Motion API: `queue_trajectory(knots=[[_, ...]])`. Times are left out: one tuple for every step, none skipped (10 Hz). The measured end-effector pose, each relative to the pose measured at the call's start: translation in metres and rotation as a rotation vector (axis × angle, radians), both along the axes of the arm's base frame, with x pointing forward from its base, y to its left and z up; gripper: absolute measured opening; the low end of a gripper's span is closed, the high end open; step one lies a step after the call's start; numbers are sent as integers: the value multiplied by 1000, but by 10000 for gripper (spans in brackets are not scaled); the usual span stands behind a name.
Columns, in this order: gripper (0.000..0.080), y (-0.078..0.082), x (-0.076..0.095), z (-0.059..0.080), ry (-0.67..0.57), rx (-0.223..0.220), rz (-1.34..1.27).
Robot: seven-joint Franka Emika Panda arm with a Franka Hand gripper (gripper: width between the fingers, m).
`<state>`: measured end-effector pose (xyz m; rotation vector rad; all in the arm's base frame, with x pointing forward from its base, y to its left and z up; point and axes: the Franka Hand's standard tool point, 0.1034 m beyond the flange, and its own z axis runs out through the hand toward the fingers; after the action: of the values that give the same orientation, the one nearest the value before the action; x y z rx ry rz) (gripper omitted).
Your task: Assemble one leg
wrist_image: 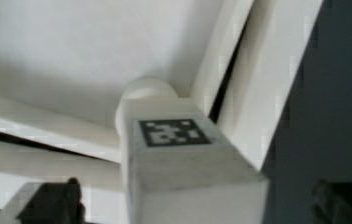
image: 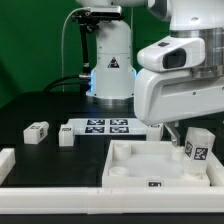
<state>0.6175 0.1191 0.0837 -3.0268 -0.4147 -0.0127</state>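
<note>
One leg [image: 197,148], a chunky white block with a tag on its face, stands slightly tilted at the near corner of the large white square panel [image: 135,168], on the exterior view's right. My gripper [image: 188,133] hangs right over it. In the wrist view the leg [wrist_image: 182,150] runs between my dark fingertips [wrist_image: 48,202], with a gap on each side, so the gripper [wrist_image: 194,202] is open around it. The leg's lower end sits against the panel's raised rim [wrist_image: 244,70]. Two more legs [image: 37,132] [image: 67,135] lie on the dark table at the exterior view's left.
The marker board [image: 105,126] lies behind the panel, in front of the arm's base [image: 110,75]. A white rail [image: 55,196] runs along the front edge, with a white block [image: 5,160] at the front left. My arm's bulky white body fills the upper right.
</note>
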Motion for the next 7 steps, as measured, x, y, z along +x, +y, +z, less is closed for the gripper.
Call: queue_trajectory(knots=[[649, 0, -1, -1, 1, 0, 0], [649, 0, -1, -1, 1, 0, 0], [649, 0, -1, -1, 2, 0, 0], [649, 0, -1, -1, 2, 0, 0], [649, 0, -1, -1, 2, 0, 0], [649, 0, -1, -1, 0, 0, -1], [502, -1, 1, -2, -18, 0, -5]])
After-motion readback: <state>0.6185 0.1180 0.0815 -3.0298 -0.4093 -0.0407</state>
